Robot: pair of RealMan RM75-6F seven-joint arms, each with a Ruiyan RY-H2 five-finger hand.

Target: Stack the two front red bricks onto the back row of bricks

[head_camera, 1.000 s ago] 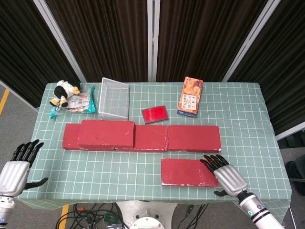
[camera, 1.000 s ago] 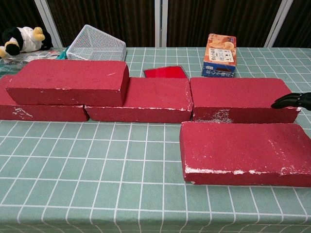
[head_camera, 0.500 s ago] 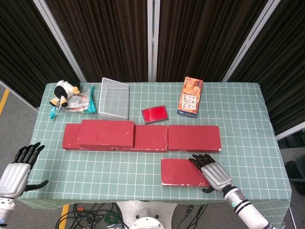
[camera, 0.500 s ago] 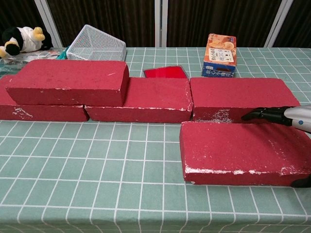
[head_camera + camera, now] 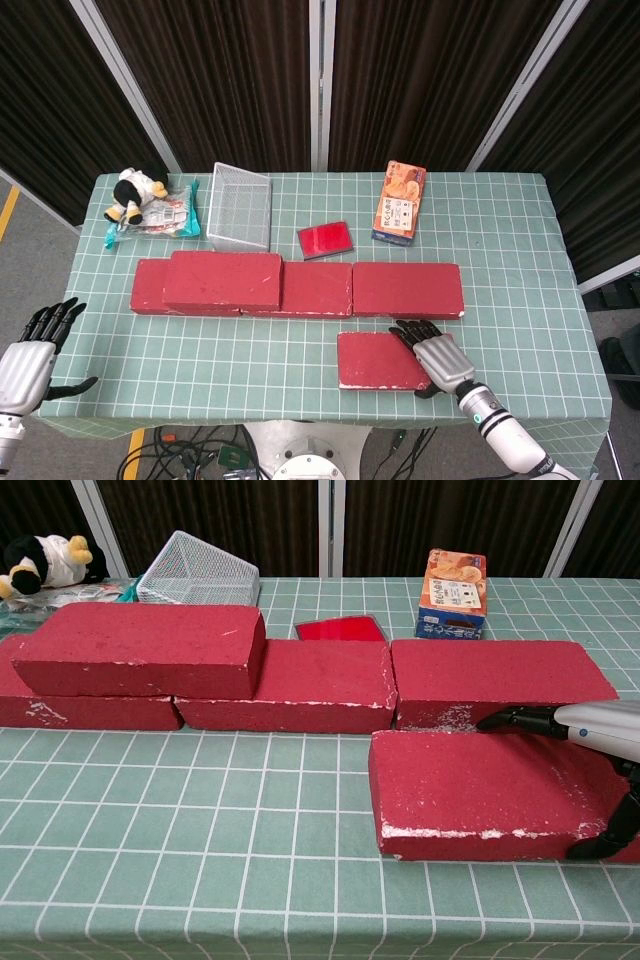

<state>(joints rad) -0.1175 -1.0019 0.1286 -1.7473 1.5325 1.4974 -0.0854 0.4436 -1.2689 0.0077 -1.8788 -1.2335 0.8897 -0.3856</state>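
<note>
One red brick [image 5: 378,360] [image 5: 470,785] lies flat on the green grid cloth at the front right. My right hand [image 5: 436,358] [image 5: 590,725] lies over its right end, fingers stretched across the top to the back edge and the thumb [image 5: 605,835] at the front face. Behind it runs the back row of red bricks [image 5: 407,290] [image 5: 490,680]. A second-layer red brick [image 5: 222,280] [image 5: 140,648] rests on the row's left part. My left hand [image 5: 25,362] hangs open off the table's front left corner and touches nothing.
A tilted wire basket [image 5: 240,207] [image 5: 195,572], a small flat red piece [image 5: 325,240] [image 5: 340,629] and an orange snack box [image 5: 400,200] [image 5: 452,593] stand behind the row. A plush toy [image 5: 135,193] and packets [image 5: 168,215] lie at the back left.
My right hand has slid left over the front brick's right end, and its thumb has come in against the front face. My left hand has dropped slightly lower and further left. The bricks have barely moved.
</note>
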